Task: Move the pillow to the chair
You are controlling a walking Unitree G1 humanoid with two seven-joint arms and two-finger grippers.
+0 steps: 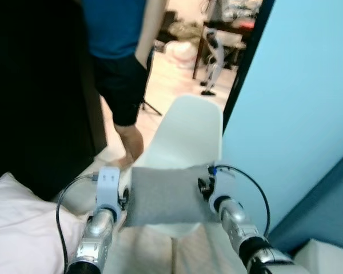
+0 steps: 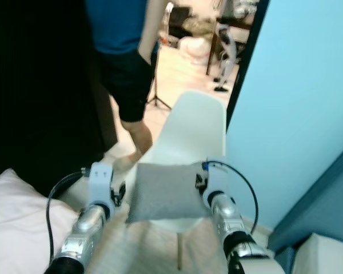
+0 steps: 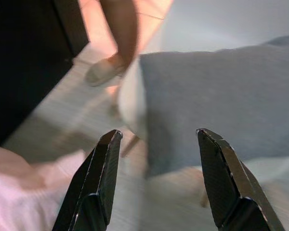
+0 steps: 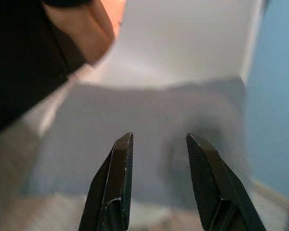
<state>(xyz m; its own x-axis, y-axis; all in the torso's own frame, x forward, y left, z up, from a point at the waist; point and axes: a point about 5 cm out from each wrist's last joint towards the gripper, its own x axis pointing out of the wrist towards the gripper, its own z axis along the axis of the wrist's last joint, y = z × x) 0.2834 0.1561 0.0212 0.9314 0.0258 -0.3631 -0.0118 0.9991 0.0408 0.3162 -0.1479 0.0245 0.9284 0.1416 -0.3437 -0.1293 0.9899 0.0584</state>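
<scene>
A grey square pillow [image 1: 166, 197] lies flat on the seat of a white moulded chair [image 1: 188, 125], in front of its backrest. My left gripper [image 3: 157, 134] is open just short of the pillow's left edge, with nothing between its fingers. My right gripper [image 4: 159, 137] is open too, its fingers pointing at the pillow [image 4: 149, 120] from the right side without touching it. From the head camera, both wrists flank the pillow, left wrist [image 1: 108, 188] and right wrist [image 1: 217, 191].
A person [image 1: 117, 57] in a blue top and dark shorts stands just behind the chair on the left. A light blue wall [image 1: 297, 103] rises close on the right. White bedding [image 1: 17, 217] lies at lower left, with dark furniture [image 1: 34, 85] beyond.
</scene>
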